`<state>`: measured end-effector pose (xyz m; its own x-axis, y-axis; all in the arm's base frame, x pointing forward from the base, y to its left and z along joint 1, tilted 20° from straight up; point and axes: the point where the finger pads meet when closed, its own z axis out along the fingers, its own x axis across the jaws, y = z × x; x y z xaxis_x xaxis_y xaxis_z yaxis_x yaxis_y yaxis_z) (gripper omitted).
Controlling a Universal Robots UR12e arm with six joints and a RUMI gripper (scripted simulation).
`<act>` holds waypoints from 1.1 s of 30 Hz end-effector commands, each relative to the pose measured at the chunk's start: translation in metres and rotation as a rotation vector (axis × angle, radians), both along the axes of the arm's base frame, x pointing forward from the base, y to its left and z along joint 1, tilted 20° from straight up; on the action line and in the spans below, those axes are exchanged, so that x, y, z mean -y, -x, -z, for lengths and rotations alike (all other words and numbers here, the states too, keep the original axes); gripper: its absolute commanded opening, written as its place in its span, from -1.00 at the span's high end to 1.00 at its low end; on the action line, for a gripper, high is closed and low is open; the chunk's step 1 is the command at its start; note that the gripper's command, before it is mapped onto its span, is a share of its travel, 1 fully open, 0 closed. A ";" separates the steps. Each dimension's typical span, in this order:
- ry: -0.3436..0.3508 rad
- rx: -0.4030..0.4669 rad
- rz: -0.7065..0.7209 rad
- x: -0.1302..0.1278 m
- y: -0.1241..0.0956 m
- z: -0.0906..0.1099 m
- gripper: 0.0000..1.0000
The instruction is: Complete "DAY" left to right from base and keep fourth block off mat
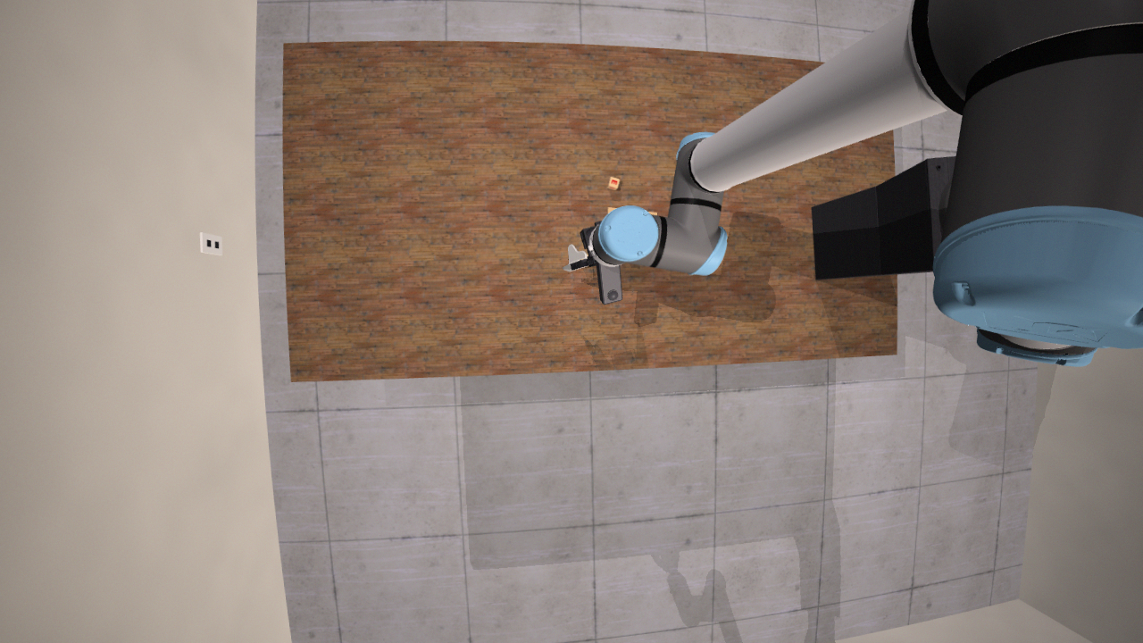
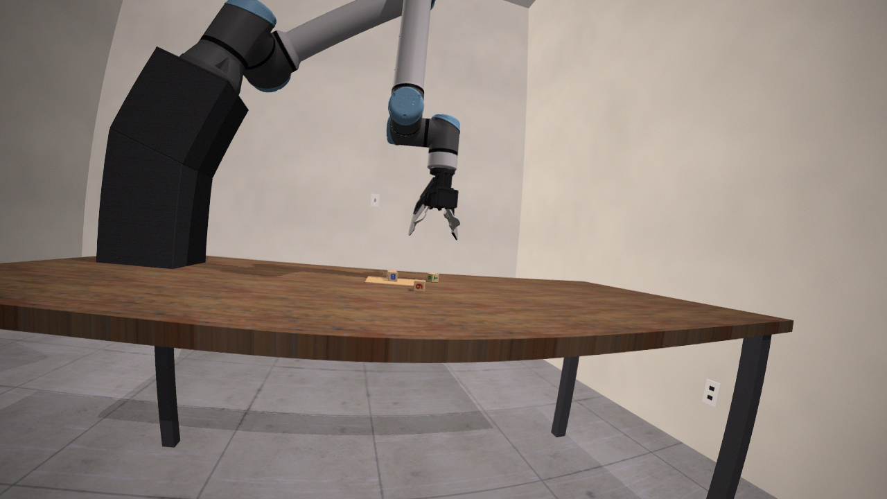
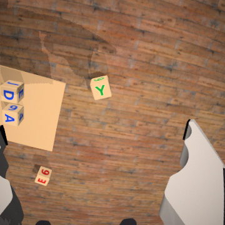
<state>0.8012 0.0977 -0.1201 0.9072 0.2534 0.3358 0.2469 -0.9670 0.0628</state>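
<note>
In the wrist view a tan mat [image 3: 40,125] lies at the left with two blue-lettered blocks on it, D [image 3: 9,93] and A [image 3: 11,116], touching side by side. A green Y block [image 3: 100,89] lies on the bare table to the right of the mat, letter on top. A red E block [image 3: 42,176] [image 1: 613,183] [image 2: 419,285] lies off the mat near its other edge. My gripper [image 3: 95,124] [image 2: 434,226] [image 1: 575,257] is open and empty, hanging high above the table [image 3: 162,56]. In the exterior view the Y block [image 2: 432,278] sits just beyond the mat [image 2: 377,280].
The wooden table [image 1: 399,199] [image 2: 248,310] holds nothing else. The robot's black base [image 2: 161,173] stands at the table's far left. In the top view my wrist hides the mat and most blocks.
</note>
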 end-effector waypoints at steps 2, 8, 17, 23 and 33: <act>0.055 0.005 -0.158 0.000 0.000 0.002 -1.00; 0.115 0.010 -0.324 0.000 -0.001 0.005 -1.00; 0.195 0.017 -0.545 0.002 -0.001 0.009 -1.00; 0.256 0.021 -0.712 0.003 -0.002 0.012 -1.00; 0.339 0.028 -0.941 0.005 -0.004 0.016 -1.00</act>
<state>0.8044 0.0929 -0.1356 0.3526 0.9231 0.1532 0.8716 -0.3836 0.3054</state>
